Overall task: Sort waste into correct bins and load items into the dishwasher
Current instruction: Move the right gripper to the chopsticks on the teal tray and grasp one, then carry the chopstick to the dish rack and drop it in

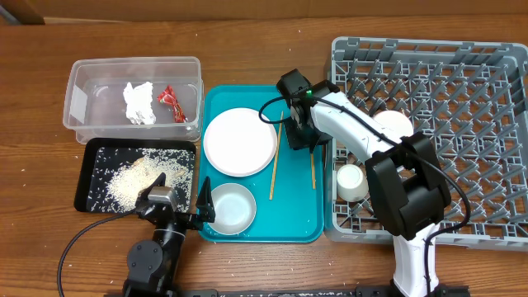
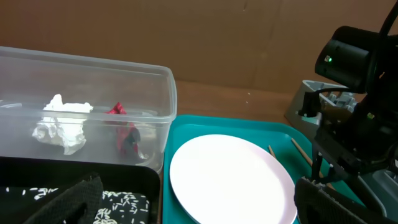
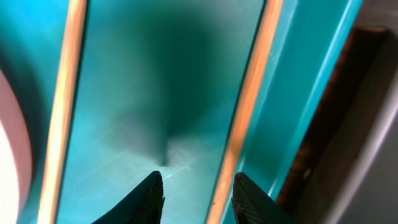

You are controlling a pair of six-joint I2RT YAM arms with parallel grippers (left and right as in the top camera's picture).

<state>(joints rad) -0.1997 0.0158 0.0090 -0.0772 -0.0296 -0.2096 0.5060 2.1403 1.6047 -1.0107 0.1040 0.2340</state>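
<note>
Two wooden chopsticks (image 1: 275, 161) (image 1: 313, 169) lie on the teal tray (image 1: 297, 219) beside the round plate (image 1: 239, 142). My right gripper (image 1: 307, 140) hangs low over the right chopstick (image 3: 245, 106), open. That stick runs between its tips, close to the right finger (image 3: 249, 199). My left gripper (image 1: 177, 205) is wide open and holds nothing. It spans the black tray's edge (image 2: 143, 180) and the teal tray's, next to a pale bowl (image 1: 231, 206). The clear tub (image 1: 82, 91) holds a white tissue (image 1: 140, 103) and a red wrapper (image 1: 171, 101). Rice (image 1: 140, 177) lies in the black tray (image 1: 87, 177).
The grey dish rack (image 1: 462, 99) fills the right side. A white cup (image 1: 352, 181) and another bowl (image 1: 394, 125), partly behind my right arm, stand in it. Stray rice grains dot the wooden table around the black tray.
</note>
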